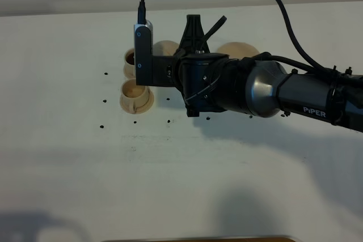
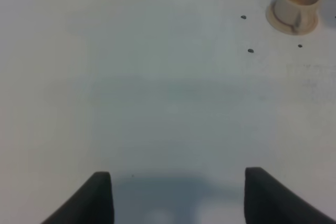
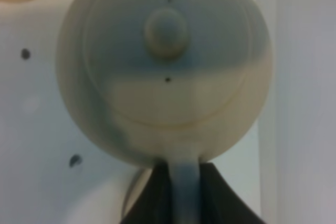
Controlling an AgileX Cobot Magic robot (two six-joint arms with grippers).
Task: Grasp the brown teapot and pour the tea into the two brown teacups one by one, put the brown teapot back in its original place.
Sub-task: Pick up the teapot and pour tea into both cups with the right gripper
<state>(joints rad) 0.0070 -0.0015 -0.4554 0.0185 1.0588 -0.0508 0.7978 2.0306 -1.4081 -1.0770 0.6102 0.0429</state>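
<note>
Right pincer (image 3: 184, 200): clamped on the loop handle (image 3: 184, 179) of the brown teapot (image 3: 163, 72), with one dark finger (image 3: 152, 200) on each side of the handle. In the right wrist view the pot is seen from above, its lid (image 3: 165, 66) seated and the knob (image 3: 166, 31) centred.

Left pincer (image 2: 178, 184): fingers (image 2: 100, 198) apart with nothing between them, over bare bench (image 2: 157, 87), well apart from the cups.

Teapot position: in the high view the right arm (image 1: 255, 89) reaches across the middle and covers most of the pot. Only a tan dome shows (image 1: 165, 47), just beside the far teacup (image 1: 131, 60). Whether the pot is tilted cannot be told.

Large saucer (image 1: 238, 49): lies behind the arm, to the right of the teapot and apart from it, and partly hidden. No pot stands on it.

Teacups: the far teacup holds dark tea (image 1: 130, 57). The near teacup (image 1: 136, 96) stands upright on its small saucer (image 1: 136, 106), directly in front of the far one, and its inside looks pale.

Bench surface: white, with small dark dots (image 1: 106, 74) scattered around the cups.
</note>
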